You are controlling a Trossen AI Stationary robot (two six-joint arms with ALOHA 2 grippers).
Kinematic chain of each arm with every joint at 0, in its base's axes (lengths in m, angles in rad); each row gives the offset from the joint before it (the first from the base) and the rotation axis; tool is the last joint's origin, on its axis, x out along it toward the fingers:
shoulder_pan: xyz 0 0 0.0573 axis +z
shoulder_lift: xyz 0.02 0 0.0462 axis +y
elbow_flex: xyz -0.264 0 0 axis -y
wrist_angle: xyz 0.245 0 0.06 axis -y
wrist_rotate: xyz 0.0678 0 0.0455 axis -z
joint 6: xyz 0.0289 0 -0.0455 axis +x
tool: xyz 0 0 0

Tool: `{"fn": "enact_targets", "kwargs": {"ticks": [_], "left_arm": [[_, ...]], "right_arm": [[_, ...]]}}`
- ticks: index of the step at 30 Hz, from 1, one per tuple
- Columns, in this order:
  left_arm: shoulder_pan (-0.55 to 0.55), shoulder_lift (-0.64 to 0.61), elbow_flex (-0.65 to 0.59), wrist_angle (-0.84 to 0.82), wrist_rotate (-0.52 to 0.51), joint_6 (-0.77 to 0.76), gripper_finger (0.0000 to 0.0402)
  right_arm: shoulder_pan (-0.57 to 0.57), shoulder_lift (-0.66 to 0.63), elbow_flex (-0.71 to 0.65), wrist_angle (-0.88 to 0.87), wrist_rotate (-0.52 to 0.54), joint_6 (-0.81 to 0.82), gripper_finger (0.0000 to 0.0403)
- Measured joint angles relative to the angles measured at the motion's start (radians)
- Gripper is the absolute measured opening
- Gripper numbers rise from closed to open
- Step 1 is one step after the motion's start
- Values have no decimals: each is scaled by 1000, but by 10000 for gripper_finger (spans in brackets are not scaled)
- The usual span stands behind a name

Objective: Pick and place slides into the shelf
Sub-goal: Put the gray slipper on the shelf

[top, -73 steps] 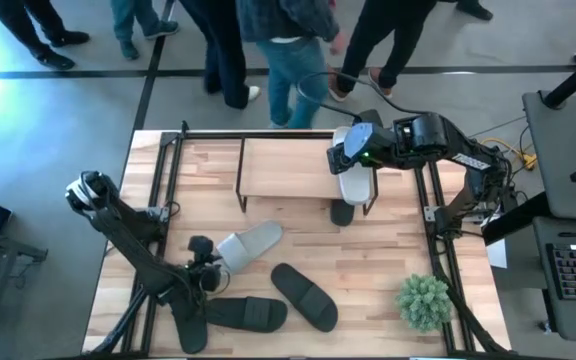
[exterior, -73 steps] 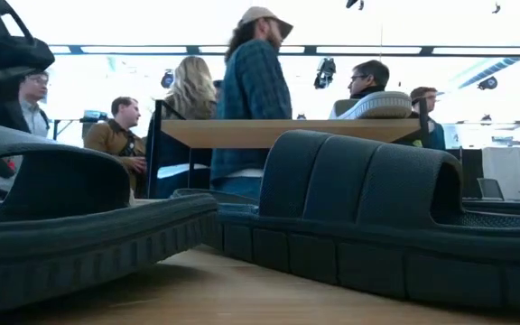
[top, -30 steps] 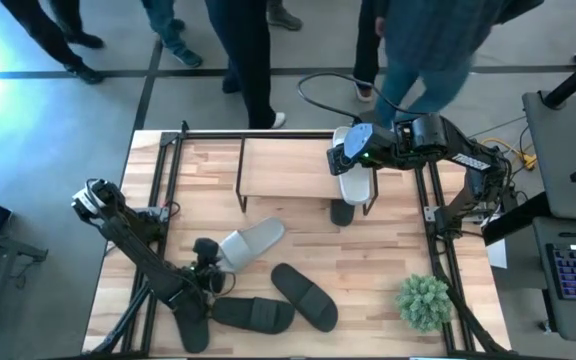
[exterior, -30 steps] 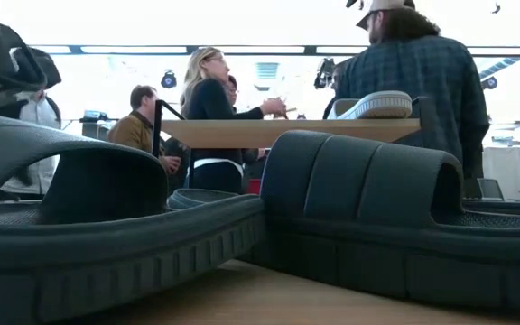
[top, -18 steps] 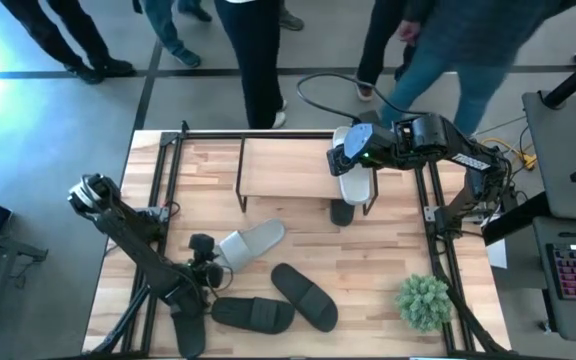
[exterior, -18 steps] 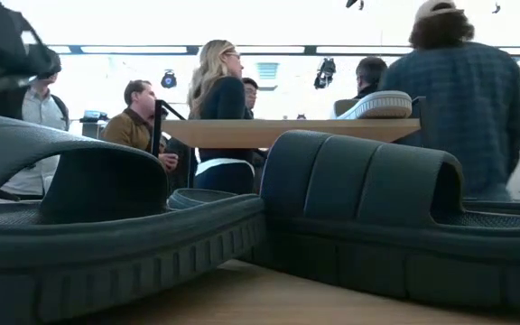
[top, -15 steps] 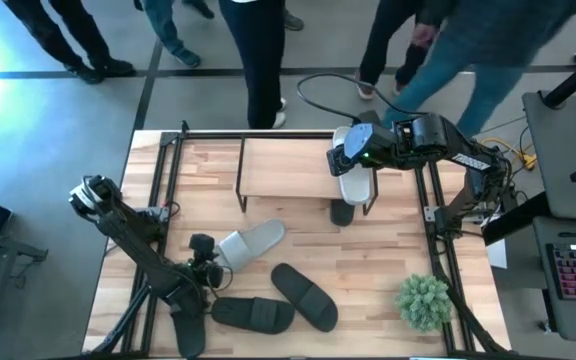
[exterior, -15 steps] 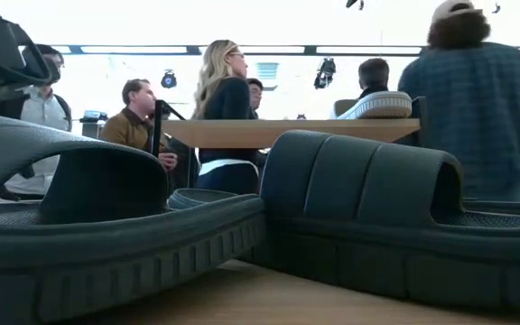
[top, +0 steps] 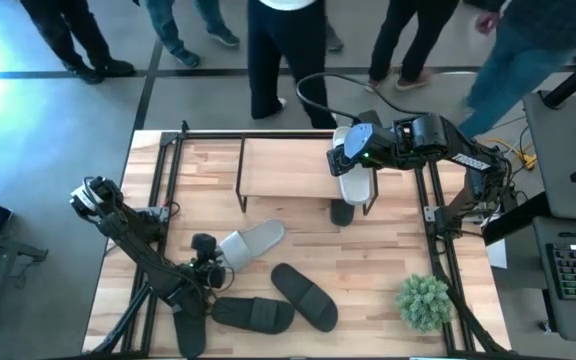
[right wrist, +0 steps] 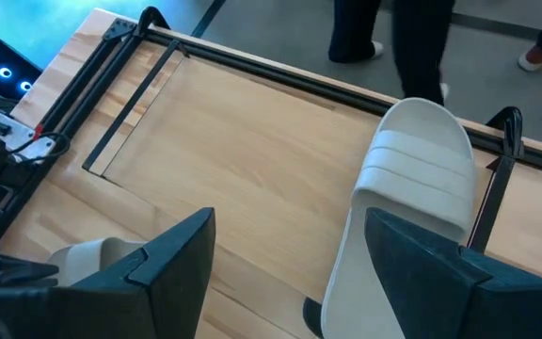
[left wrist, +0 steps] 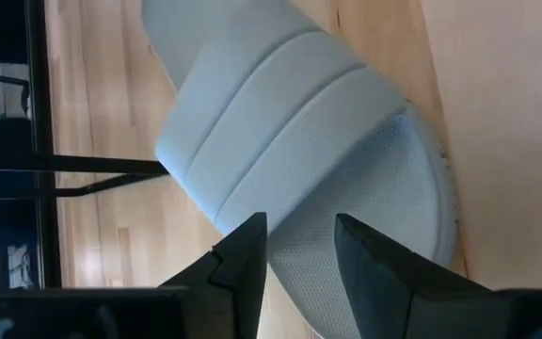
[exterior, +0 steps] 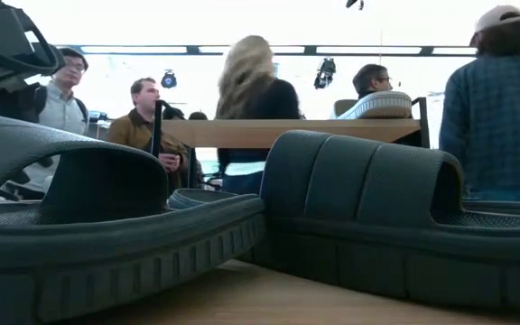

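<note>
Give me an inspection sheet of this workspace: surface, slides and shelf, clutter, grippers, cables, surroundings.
Surface: wood table.
Job's things: white slide on the shelf top's right end; dark slide below it; white slide and three dark slides on the table.
Clutter: plant, front right.
Grippers: left gripper part open above the table's white slide; right gripper open above the shelf.
Cables: black loop behind the table.
Surroundings: people standing behind.

Light slide (left wrist: pixel 309 160): matt foam-like, ribbed strap, fine-dotted footbed. Dark slide (exterior: pixel 377 217): matt rubbery, ridged sole edge. Shelf top (right wrist: pixel 252 160): smooth pale wood; frame (right wrist: pixel 492 202) black metal tube.
</note>
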State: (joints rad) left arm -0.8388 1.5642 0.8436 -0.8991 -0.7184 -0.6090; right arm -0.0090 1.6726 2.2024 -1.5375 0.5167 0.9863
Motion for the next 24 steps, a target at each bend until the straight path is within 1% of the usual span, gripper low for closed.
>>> {"fn": "enact_targets", "kwargs": {"ticks": [2,5,6,17,24], "left_arm": [[5,0,7,-1,19,5,113],[15,0,15,11,99,-2,113],[16,0,17,10,107,-3,113],[28,0,29,8,112,10,113],[55,-2,34,3,122,13,113]], "right_arm": [[0,0,0,0,0,0,265],[0,0,0,0,0,0,265],[0,0,0,0,0,0,265],[0,0,-1,0,0,0,265],[0,0,-13,0,0,0,265]]}}
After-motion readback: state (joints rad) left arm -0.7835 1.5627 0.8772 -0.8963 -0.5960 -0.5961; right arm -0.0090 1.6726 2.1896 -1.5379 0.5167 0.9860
